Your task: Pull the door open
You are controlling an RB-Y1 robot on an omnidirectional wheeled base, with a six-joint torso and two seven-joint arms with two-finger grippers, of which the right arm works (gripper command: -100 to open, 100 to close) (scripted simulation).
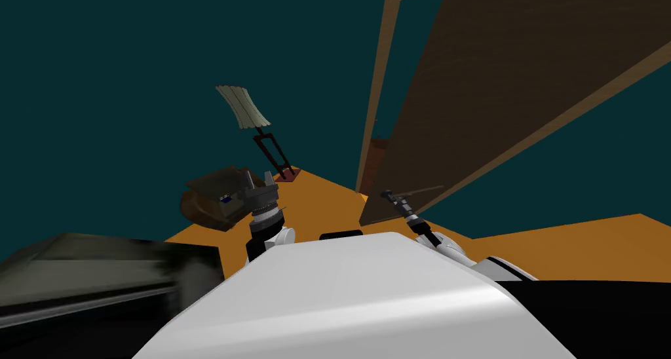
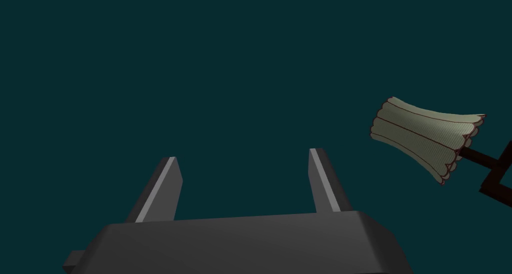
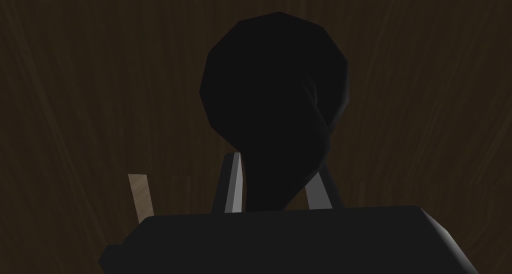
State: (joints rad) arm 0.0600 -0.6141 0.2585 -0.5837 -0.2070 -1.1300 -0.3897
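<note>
Closest to you, your right gripper [image 3: 276,168] has its two thin grey fingers [image 3: 234,178] drawn in narrow and pressed against the sides of the black door handle [image 3: 272,86]. The handle's stem runs straight down between the blades, and its rounded base sits just beyond their tips, flat on the dark brown wooden door [image 3: 75,86]. A small pale tan strip [image 3: 140,196] shows just beside that gripper's body; you can't tell what it is from here.

From the head view, the right gripper [image 1: 391,196] is up against the door [image 1: 498,80] near its lower edge, on your right side. The door leaf looks to stand at an angle off the lighter brown door frame [image 1: 375,80], though the wide lens makes that hard to judge.

Your left gripper [image 1: 259,176] hangs free on the left, its fingers spread wide around nothing [image 2: 242,153]. Further out stands a lamp with a pale pleated shade [image 2: 425,136] on a dark stand, then the orange floor [image 1: 563,244], and the dark teal wall [image 1: 98,80] behind it all.
</note>
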